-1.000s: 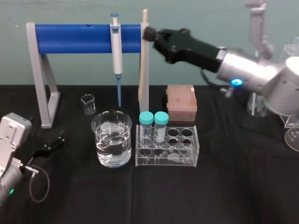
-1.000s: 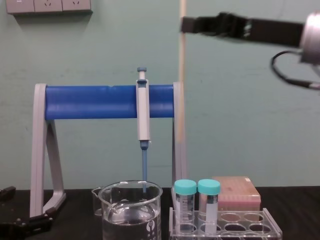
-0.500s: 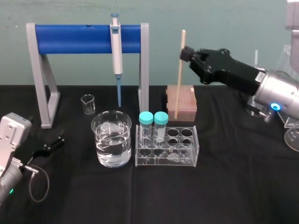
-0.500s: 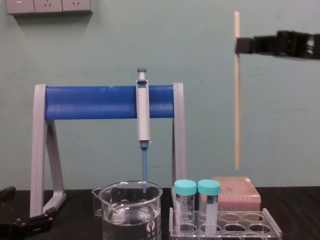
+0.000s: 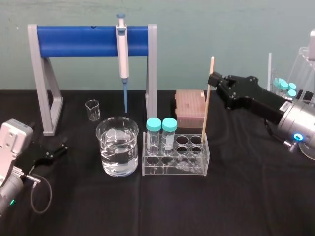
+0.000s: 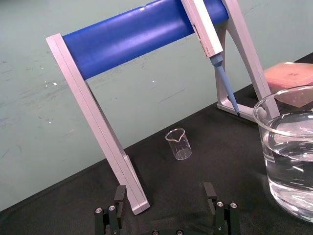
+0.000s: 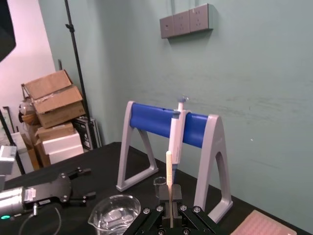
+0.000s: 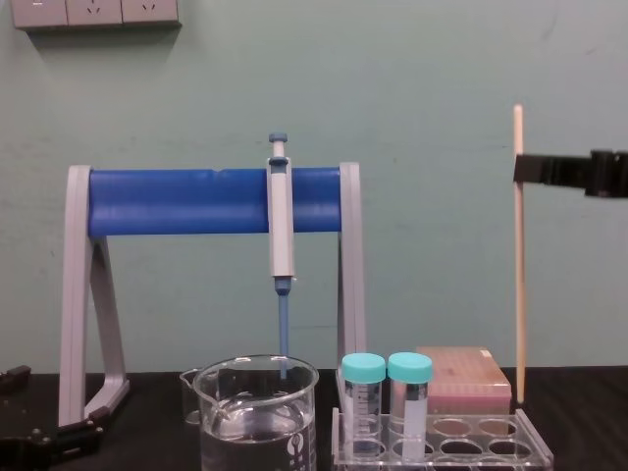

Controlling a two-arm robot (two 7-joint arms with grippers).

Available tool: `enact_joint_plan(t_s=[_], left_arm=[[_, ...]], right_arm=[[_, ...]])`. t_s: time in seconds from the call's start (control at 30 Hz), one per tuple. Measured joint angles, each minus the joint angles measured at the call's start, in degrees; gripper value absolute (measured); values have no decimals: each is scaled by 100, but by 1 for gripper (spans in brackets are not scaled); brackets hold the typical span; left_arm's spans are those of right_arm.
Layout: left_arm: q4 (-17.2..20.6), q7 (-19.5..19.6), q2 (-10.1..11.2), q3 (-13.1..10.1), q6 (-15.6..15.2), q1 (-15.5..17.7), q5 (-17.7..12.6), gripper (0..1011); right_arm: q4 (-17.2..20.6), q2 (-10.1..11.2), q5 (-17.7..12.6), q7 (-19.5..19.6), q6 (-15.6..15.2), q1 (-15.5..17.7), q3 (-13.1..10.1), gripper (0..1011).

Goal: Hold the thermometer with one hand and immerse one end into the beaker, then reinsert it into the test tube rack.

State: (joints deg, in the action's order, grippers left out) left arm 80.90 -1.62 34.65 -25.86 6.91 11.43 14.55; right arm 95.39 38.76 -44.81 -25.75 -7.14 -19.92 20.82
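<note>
The right pincer (image 5: 212,78) clenches the thermometer (image 5: 207,101) upright, its low end just above the rack (image 5: 173,170), at its back right hole. Left to do: lower it in and let go. The left pincer (image 5: 53,150) lies released by the left edge of the tabletop (image 5: 246,196).

place: lab | signs: pipette stand (image 5: 74,41), beaker (image 5: 118,147), test tube rack (image 5: 189,170)

Grey-legged stand (image 5: 74,41) with blue bar carries a pipette (image 5: 121,54), hanging tip down. Small glass beaker (image 5: 92,109) sits beneath the bar; pink box (image 5: 191,109) lies right of the stand. Two teal-capped tubes (image 5: 154,130) upright, side by side.
</note>
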Motion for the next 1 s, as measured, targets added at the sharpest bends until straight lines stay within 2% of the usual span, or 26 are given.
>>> enact_joint_plan(t_s=[0.13,0.3,0.63,1.0], left_arm=[[0,0,0,0,0,0,0,1004],[0,0,0,0,0,0,0,1004],[0,0,0,0,0,0,0,1004],[0,0,0,0,0,0,0,1004]], right_arm=[[-109,-68,147,24,96,4,26,32],[-409,-256,391,24,233,-60,89,33],[-842,-546,527,-192,271,-176,174,33],[-1058,-636,633,-342,242,-213,217,33]])
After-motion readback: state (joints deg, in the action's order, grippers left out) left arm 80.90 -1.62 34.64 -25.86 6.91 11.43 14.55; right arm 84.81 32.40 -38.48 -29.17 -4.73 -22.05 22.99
